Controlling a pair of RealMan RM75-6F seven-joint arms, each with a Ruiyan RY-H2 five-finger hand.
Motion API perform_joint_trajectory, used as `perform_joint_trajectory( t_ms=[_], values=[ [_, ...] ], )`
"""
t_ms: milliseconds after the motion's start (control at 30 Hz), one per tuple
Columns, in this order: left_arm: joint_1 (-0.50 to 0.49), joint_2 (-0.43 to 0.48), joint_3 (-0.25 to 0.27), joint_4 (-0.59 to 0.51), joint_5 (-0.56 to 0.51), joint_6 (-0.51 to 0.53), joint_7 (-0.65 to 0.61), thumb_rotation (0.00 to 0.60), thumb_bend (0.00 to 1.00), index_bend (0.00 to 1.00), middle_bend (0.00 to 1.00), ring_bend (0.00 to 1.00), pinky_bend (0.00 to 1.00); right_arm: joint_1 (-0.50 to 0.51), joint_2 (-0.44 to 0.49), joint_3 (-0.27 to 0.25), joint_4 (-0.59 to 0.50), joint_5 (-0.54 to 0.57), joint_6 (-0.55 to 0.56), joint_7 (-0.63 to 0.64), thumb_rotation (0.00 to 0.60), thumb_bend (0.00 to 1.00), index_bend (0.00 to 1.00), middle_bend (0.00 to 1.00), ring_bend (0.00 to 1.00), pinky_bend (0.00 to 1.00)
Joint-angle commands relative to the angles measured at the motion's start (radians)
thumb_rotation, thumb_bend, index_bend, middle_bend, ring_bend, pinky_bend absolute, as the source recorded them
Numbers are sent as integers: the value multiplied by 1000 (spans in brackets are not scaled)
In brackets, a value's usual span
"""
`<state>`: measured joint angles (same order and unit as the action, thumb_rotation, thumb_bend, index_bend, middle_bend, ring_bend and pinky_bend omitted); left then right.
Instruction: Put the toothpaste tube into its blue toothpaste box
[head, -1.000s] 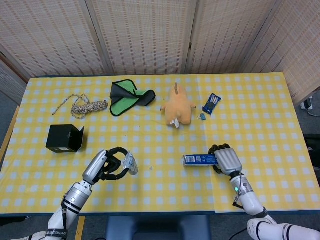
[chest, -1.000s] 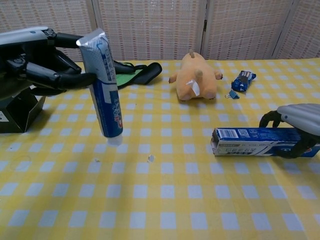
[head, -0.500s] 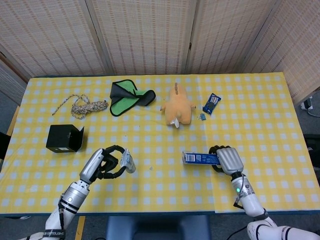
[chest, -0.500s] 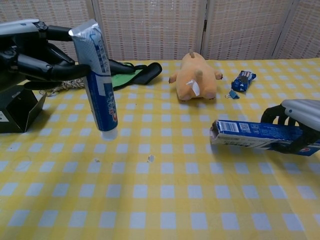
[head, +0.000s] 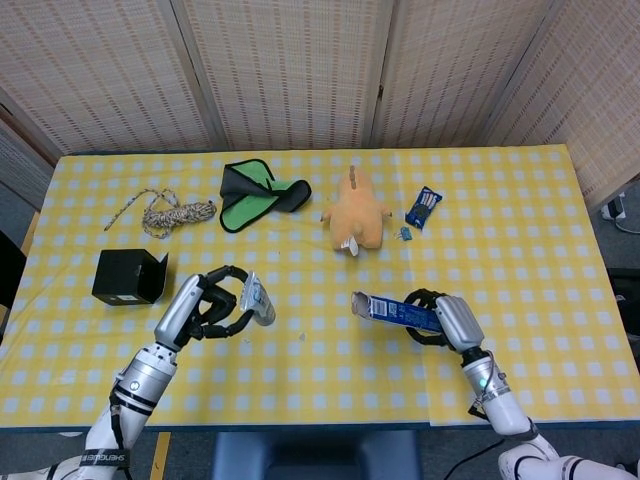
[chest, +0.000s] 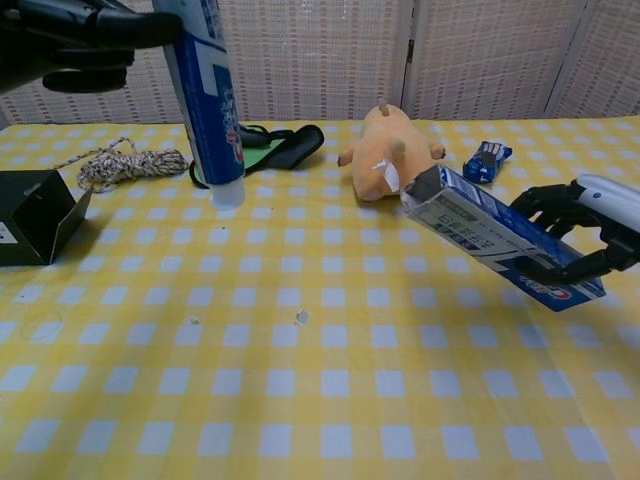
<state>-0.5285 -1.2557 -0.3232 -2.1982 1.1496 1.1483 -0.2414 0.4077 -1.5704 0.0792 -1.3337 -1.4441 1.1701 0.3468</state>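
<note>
Blue-and-white toothpaste tube (chest: 208, 95) hangs cap-down, gripped near its crimped end by the left hand (head: 203, 308); the right hand (chest: 585, 228) clasps the rectangular blue toothpaste box (chest: 498, 237), raised and tilted above the yellow checked tablecloth (chest: 330, 400).

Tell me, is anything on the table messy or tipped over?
The orange plush toy lies flopped over near the green and black cloth, which is crumpled, and the rope sits in a loose tangle. Nothing looks spilled or broken.

Plush toy (head: 356, 217); green cloth (head: 256, 193); rope (head: 168, 212); black box (head: 129, 277); perhaps snack packet (head: 423, 207).
</note>
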Motion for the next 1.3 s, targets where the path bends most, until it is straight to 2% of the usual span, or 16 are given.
perform_joint_trajectory(
  t_ms=[33,333,567,867,1300],
  values=[
    [-17,22,-35,-56,-34,15,29,600,439,1000,1000,1000,1000,-1,-16,1,10,-41,28,92,600,347,544,419,418,419],
    [-70,38,-98,-152,-136,31,87,600,439,1000,1000,1000,1000,6,-43,7,-5,-54,35,178,600,347,544,416,417,419],
    [-119,11,-132,-158,-190,53,126,600,439,1000,1000,1000,1000,18,-94,-5,-2,-74,31,214,600,346,544,412,415,419],
    [-161,-42,-128,-158,-188,82,170,600,439,1000,1000,1000,1000,28,-152,-5,17,-91,42,279,600,346,544,408,416,419],
    [-234,-123,-128,-158,-240,121,267,600,439,1000,1000,1000,1000,50,-233,-2,68,-107,49,371,600,346,544,407,414,419]
  ],
)
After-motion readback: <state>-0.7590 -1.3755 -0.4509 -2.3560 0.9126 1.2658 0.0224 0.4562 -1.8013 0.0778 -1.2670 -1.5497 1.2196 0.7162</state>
